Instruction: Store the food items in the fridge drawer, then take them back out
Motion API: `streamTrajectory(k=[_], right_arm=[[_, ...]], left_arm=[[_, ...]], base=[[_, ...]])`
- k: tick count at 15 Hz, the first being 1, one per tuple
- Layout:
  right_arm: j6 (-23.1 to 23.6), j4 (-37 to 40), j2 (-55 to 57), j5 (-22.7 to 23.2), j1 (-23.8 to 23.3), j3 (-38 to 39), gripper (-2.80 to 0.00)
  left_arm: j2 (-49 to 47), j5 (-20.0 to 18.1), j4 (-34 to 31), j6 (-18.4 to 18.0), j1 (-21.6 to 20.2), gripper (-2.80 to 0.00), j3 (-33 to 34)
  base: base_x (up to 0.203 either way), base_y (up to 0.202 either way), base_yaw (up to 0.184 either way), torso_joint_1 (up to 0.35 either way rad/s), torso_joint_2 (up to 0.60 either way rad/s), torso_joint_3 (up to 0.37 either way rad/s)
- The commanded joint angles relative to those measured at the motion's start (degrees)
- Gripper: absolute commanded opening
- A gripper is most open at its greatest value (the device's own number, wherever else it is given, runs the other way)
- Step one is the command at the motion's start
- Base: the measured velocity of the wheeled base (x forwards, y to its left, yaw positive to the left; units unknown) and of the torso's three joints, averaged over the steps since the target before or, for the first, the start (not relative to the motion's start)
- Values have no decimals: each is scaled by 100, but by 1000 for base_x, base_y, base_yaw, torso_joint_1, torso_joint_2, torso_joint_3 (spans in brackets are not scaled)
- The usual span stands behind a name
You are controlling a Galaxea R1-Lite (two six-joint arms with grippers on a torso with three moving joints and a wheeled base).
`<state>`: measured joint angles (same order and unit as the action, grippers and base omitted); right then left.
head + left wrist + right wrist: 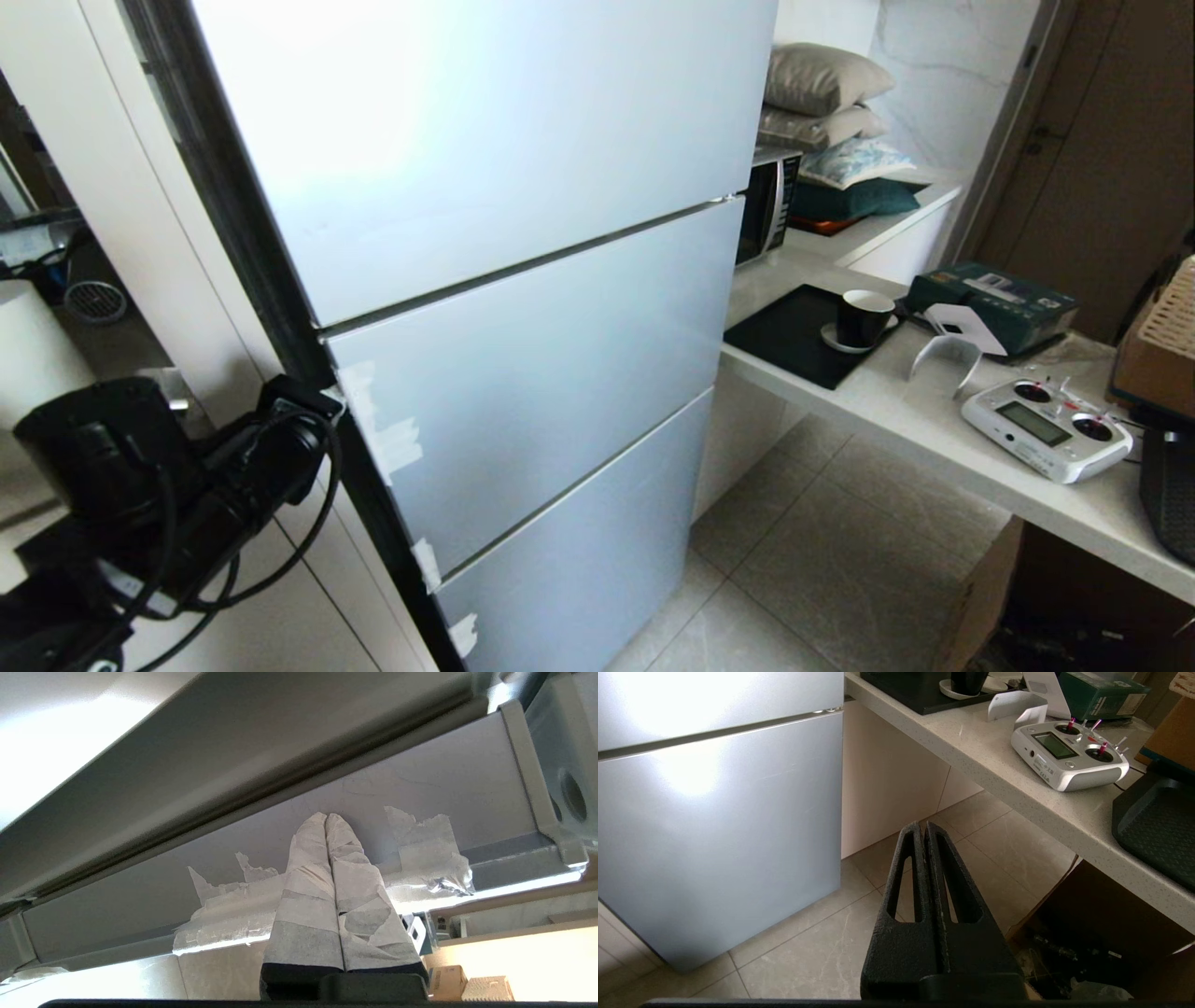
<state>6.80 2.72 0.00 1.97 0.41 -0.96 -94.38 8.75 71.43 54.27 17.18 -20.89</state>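
The fridge [523,280] fills the middle of the head view with all three frosted grey-blue panels closed flush; no fridge drawer or food items are in sight in any view, so their place and their pointing cannot be told. The panels run as long bands from near left to far right, seams between them, and torn pale tape [392,439] clings to the near left edge of the middle panel [560,364]. The left gripper [327,817], fingers wrapped in pale tape and pressed together with nothing between them, has its tips at the taped edge of that panel; whether they touch it cannot be told. The left arm [168,485] shows at the near left, beside the fridge's dark side edge. The right gripper [923,828], black fingers pressed together and empty, hangs over the tiled floor [822,947], well apart from the fridge. On the counter [934,420] to the right, a black tray [784,341] bears a dark cup [864,317] on a saucer; nearer lies a white remote controller [1046,427].
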Motion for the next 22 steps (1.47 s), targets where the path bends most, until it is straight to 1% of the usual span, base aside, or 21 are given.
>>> streamTrajectory(k=[1,3,6,8,10,11,13,14,16,17,19,20,21,22], right_arm=[[5,1,9,5,2,0,-280],[5,1,9,5,2,0,-280],[5,1,9,5,2,0,-280],[5,1,9,5,2,0,-280],[5,1,9,5,2,0,-280],[5,1,9,5,2,0,-280],[5,1,9,5,2,0,-280],[5,1,9,5,2,0,-280],[5,1,9,5,2,0,-280],[5,1,9,5,2,0,-280],[5,1,9,5,2,0,-280],[5,1,9,5,2,0,-280],[5,1,9,5,2,0,-280],[5,1,9,5,2,0,-280]], left_arm=[[71,-58,33,54,198,-280,130],[137,-24,37,115,265,-280,224],[392,-31,37,109,407,-280,380],[648,-39,37,73,593,-280,475],[965,-43,30,27,948,-280,647],[1230,-46,18,-29,1197,-280,785],[1815,-39,-6,-193,1764,-280,1243],[2150,-34,-21,-306,1966,-280,1536],[2840,-17,-152,-436,2138,-280,1932],[3223,13,-452,-467,2158,-280,1988],[4114,46,-1290,-520,2177,-280,1919],[4569,63,-1890,-567,2178,-280,1770],[5002,78,-2621,-716,2169,-280,1497],[5398,96,-3460,-1023,2159,-280,1146]], base=[[0,0,0,0,0,0],[0,0,0,0,0,0],[0,0,0,0,0,0],[0,0,0,0,0,0],[0,0,0,0,0,0],[0,0,0,0,0,0],[0,0,0,0,0,0],[0,0,0,0,0,0],[0,0,0,0,0,0],[0,0,0,0,0,0],[0,0,0,0,0,0],[0,0,0,0,0,0],[0,0,0,0,0,0],[0,0,0,0,0,0]])
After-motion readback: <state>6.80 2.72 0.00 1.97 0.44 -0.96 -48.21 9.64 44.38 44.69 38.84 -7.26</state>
